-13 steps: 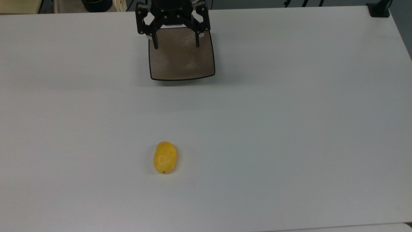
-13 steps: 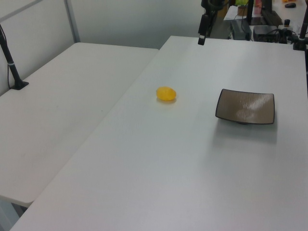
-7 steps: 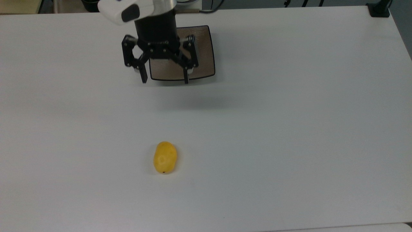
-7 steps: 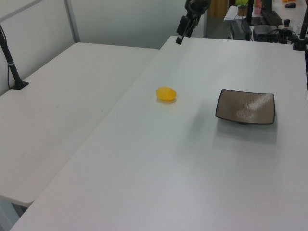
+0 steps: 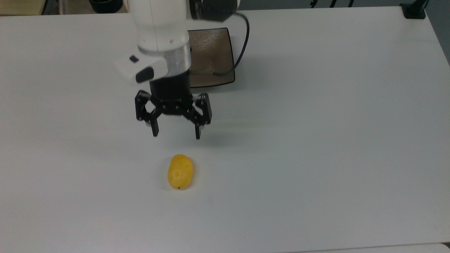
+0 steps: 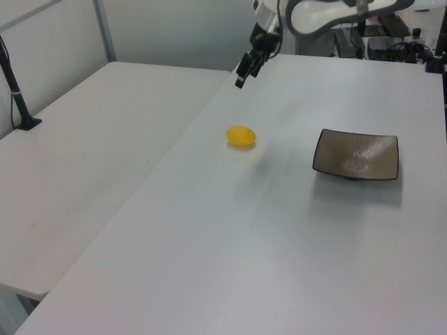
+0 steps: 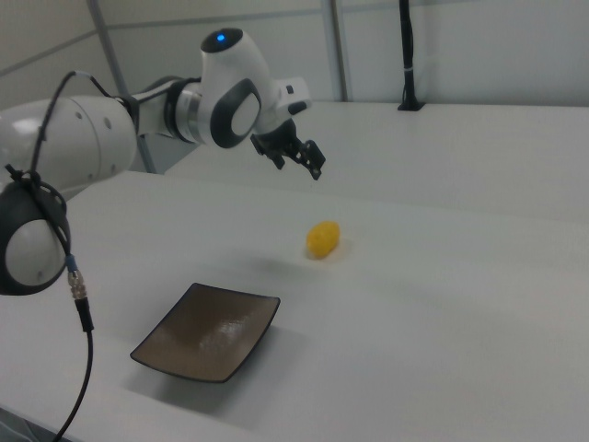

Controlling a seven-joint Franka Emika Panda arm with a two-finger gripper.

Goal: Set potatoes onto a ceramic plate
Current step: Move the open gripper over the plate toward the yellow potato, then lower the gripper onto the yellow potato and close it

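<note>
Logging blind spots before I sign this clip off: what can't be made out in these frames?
- Ceramic plate: in the top view the arm covers its left part.
- Potato: its underside, against the table, is hidden in every view.
- Gripper: its height above the table cannot be judged from the top view.
- Arm base: cut off by the top view's upper edge.

White tables, pale wall behind.
</note>
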